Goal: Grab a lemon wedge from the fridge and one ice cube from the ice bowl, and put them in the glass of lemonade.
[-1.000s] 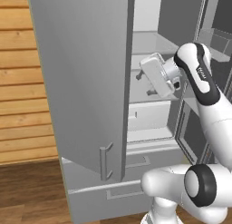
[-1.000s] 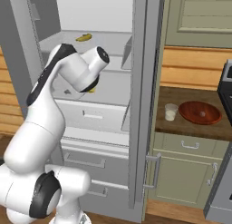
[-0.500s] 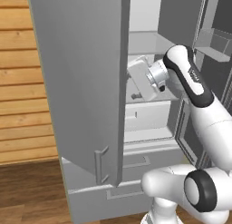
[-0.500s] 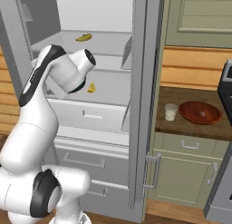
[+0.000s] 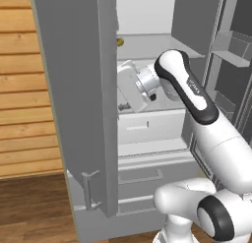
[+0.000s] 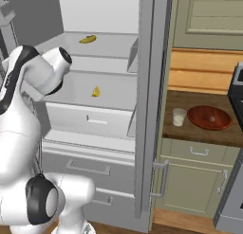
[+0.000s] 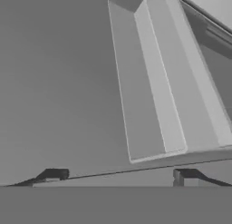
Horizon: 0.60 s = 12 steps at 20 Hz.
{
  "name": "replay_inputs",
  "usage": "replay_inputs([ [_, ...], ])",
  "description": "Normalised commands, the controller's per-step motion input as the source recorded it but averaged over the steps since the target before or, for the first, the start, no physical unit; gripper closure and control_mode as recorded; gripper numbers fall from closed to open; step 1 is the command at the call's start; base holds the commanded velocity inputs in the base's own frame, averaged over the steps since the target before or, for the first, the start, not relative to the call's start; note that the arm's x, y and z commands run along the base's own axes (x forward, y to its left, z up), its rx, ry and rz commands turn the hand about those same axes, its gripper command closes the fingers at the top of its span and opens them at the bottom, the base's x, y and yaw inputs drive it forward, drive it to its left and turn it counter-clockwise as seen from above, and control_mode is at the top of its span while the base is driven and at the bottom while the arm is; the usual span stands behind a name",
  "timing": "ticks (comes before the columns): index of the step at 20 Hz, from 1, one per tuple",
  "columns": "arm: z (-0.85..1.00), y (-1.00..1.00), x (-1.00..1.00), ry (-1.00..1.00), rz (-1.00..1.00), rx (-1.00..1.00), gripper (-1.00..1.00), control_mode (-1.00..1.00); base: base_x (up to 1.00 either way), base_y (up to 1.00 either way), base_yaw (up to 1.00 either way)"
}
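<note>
inside the open fridge, the arm is reaching over the middle shelf, its hand turned toward the left door in the left base view. the gripper shows in the hand view as two dark finger tips set well apart, with nothing between them, so the jaws look released and empty; that view faces the inner side of the left door and its bin.

the lemon wedge lies on the middle shelf, apart from the hand, to its right in the right base view. a banana rests on the shelf above it. out on the wooden counter to the right of the fridge, the glass of lemonade stands just beside the ice bowl; i cannot tell whether ice is in the bowl.

the step in hand seems to be pushing the left door further open, with nothing grasped yet. the next move likely calls for swinging the hand back toward the wedge, bringing the spread fingers down on either side of it, then closing without nudging it deeper on the shelf.
</note>
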Motion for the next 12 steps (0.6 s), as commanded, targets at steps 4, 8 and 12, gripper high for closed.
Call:
replay_inputs([
  [4,0.24,0.92,-0.34,-0.01,0.03,0.0,-1.0,-1.0,0.0,0.0,0.0],
  [8,0.26,0.6,-0.37,-0.01,0.04,0.0,-1.0,-1.0,0.0,0.0,0.0],
  [12,0.2,0.13,-0.42,-0.04,0.1,0.0,-1.0,-1.0,0.0,0.0,0.0],
])
